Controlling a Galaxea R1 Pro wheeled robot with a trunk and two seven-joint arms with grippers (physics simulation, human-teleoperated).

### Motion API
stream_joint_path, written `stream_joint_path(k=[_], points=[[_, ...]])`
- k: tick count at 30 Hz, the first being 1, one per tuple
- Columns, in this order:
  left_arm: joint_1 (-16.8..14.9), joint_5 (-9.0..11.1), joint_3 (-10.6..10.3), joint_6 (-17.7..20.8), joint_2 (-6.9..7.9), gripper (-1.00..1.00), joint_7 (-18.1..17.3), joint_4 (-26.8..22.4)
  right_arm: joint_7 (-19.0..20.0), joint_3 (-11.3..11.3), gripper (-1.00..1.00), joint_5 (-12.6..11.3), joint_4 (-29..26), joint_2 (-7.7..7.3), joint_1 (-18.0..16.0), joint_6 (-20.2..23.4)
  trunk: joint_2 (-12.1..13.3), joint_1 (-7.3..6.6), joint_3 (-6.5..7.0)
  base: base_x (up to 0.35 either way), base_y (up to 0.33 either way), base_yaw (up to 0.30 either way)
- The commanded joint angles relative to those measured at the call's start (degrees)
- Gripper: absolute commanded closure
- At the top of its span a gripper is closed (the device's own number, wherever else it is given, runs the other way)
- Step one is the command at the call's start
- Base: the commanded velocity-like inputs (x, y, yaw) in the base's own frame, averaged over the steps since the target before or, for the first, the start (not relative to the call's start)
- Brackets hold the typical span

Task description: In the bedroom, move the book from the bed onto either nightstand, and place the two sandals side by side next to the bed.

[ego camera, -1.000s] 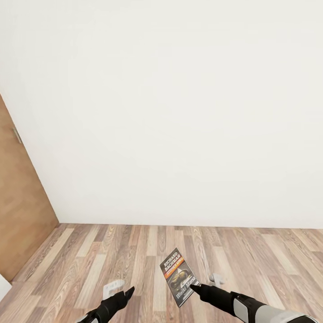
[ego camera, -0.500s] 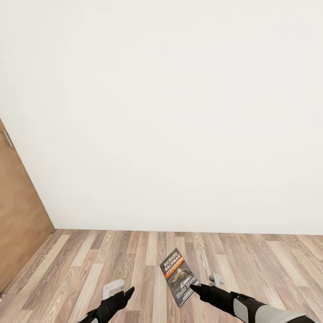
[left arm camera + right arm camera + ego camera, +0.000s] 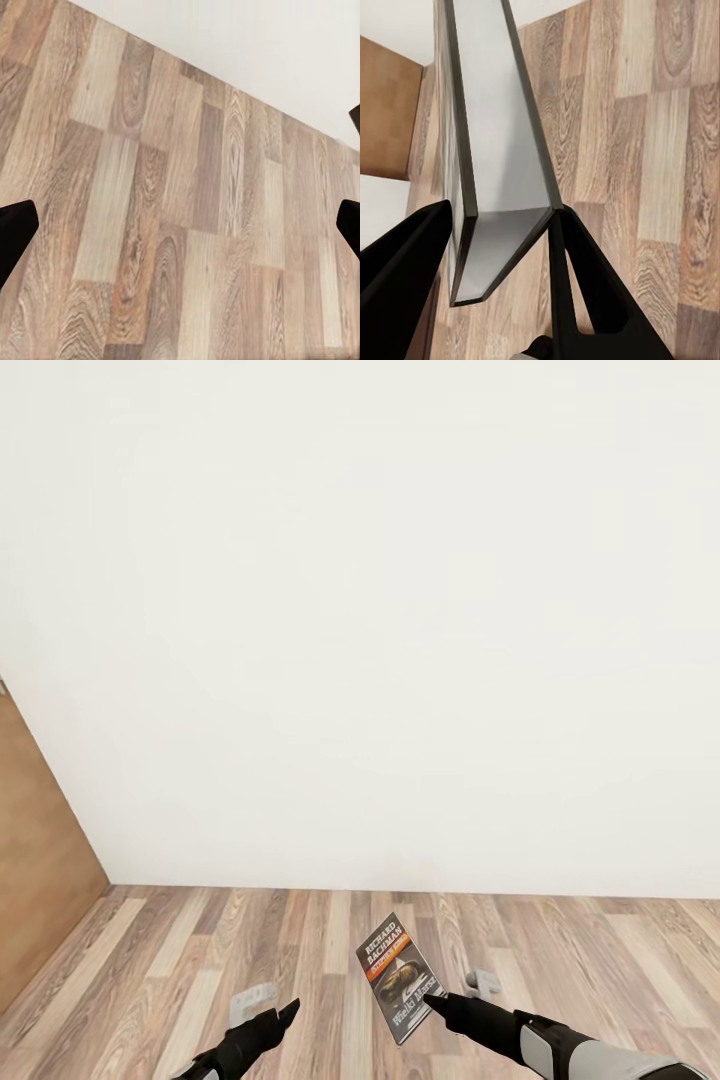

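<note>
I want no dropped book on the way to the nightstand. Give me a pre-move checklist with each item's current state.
1. Book clamped in right gripper: ok, fingers press both sides.
2. Grip depth: cannot tell; only the book's lower end sits between the fingers.
3. Left gripper free: ok, open over bare floor.
4. Nightstand in sight: not ok; ahead is a white wall.
5. Floor ahead free of obstacles: ok as far as seen.
6. Brown door to the left: keep clearance, ok.

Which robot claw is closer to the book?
Right. The right claw grips the book; the left claw hangs apart beside it, open and empty.
</note>
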Motion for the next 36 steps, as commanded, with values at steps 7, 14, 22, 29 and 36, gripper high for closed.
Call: stream_joint_path(k=[7,14,22,29,36], points=[[-0.04,-0.51,0.43,-0.21,-0.01,-1.0,-0.12,0.01,0.31,0.2,1.0,-0.66,0.16,0.05,-0.09,0.07,-0.06,0.03,-0.08,0.241,0.0,0.0],[-0.03,-0.51,0.43,-0.21,-0.01,-1.0,-0.12,0.01,0.35,0.22,1.0,-0.63,0.16,0.05,-0.09,0.05,-0.06,0.03,-0.08,0.241,0.0,0.0],[-0.03,-0.51,0.43,-0.21,-0.01,-1.0,-0.12,0.01,0.35,0.2,1.0,-0.65,0.16,0.02,-0.09,0.06,-0.06,0.03,-0.08,0.24,0.0,0.0],[-0.03,-0.51,0.43,-0.21,-0.01,-1.0,-0.12,0.01,0.33,0.21,1.0,-0.64,0.16,0.02,-0.09,0.07,-0.06,0.03,-0.08,0.241,0.0,0.0],[-0.03,-0.51,0.43,-0.21,-0.01,-1.0,-0.11,0.01,0.36,0.2,1.0,-0.65,0.16,0.02,-0.09,0.06,-0.06,0.03,-0.08,0.241,0.0,0.0]])
